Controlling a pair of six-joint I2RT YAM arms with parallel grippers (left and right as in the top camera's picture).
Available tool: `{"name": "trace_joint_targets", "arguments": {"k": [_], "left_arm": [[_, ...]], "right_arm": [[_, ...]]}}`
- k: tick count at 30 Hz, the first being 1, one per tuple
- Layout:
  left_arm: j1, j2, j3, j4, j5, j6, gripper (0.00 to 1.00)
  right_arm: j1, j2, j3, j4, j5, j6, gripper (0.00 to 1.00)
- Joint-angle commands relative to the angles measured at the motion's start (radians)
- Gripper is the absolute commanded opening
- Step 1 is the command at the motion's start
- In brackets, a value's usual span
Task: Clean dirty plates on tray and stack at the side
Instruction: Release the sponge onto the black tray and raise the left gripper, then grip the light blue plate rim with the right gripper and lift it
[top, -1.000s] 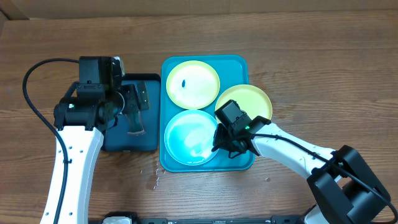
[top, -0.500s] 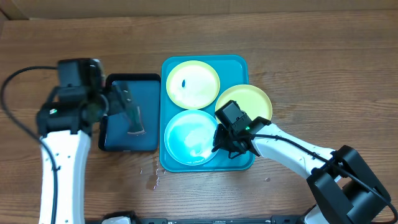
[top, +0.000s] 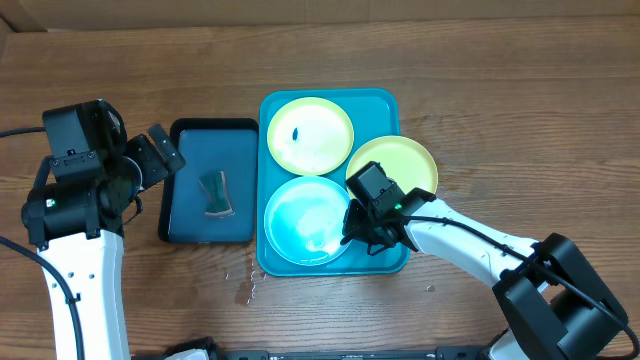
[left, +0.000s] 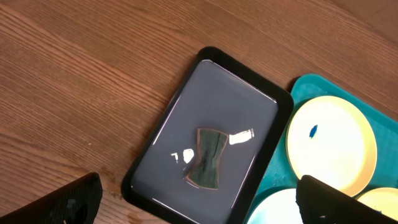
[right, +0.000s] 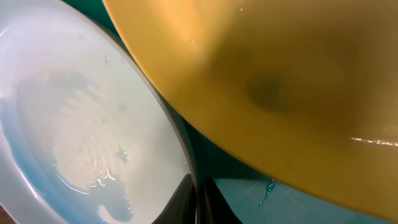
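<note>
The turquoise tray (top: 385, 101) holds the plates. At its back lies a plate with a blue smudge (top: 310, 135) (left: 331, 143). At the front left lies a wet pale plate (top: 305, 220) (right: 81, 124). A yellow-green plate (top: 395, 162) (right: 280, 81) leans over the tray's right rim. My right gripper (top: 356, 229) (right: 198, 200) is shut on the wet plate's right rim, one finger on each side of it. My left gripper (top: 166, 152) (left: 202, 205) hangs open and empty above the left edge of the navy tray.
A dark navy tray (top: 190, 225) (left: 249, 93) sits just left of the turquoise tray, with a small dark green sponge (top: 215, 193) (left: 210, 157) lying in it. Water drops (top: 245, 285) spot the wood in front of both trays.
My left arm has drawn back to the left, off the navy tray, with its jaws still wide. The sponge stays in that tray. The right arm and plates have not moved.
</note>
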Motion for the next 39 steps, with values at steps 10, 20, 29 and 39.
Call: {"name": "trace_joint_targets", "arguments": {"k": [10, 20, 29, 39], "left_arm": [[0.004, 0.007, 0.018, 0.0, -0.011, -0.024, 1.0], [0.004, 0.007, 0.018, 0.0, -0.011, -0.024, 1.0], [0.004, 0.007, 0.018, 0.0, -0.011, -0.024, 1.0], [0.004, 0.007, 0.018, 0.001, -0.011, -0.024, 1.0]], "right_arm": [[0.003, 0.006, -0.023, -0.003, 0.018, -0.001, 0.04], [0.003, 0.006, -0.023, 0.007, 0.026, -0.001, 0.15], [0.003, 0.006, -0.023, 0.003, -0.005, -0.002, 0.04], [0.003, -0.084, -0.018, -0.013, -0.11, -0.029, 0.04]]}}
